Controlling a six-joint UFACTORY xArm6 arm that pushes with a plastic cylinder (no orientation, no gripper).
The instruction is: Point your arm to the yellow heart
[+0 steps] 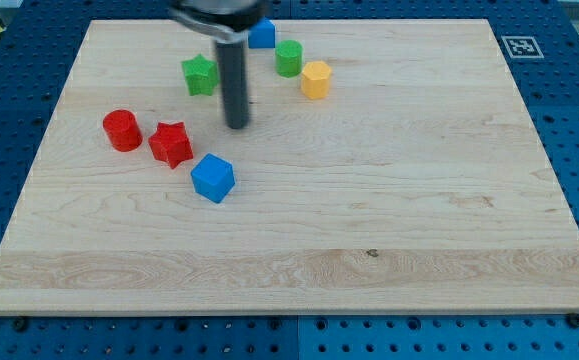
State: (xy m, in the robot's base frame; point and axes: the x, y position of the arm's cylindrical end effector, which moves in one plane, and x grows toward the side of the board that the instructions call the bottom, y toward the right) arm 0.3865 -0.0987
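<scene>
I carry no pincer, so nothing opens or closes; my tip [237,126] rests on bare tabletop [419,200]. The yellow hexagon [315,79] lies toward the view's upper right of it, beside the green cylinder [289,58]. I should slide to the yellow heart, which I can't see here, and stop short, without nudging either. The heart's facing and long axis are out of sight.

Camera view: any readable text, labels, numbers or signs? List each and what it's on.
No words, brands or numbers are readable anywhere in this view.
Only sign: a black-and-white square fiducial marker on the blue surface just outside the light wooden board, in the view's top right; it is a pattern, not text.
The coloured blocks, such as the yellow block, carry no markings.
My tip and its dark rod show no label.
</scene>
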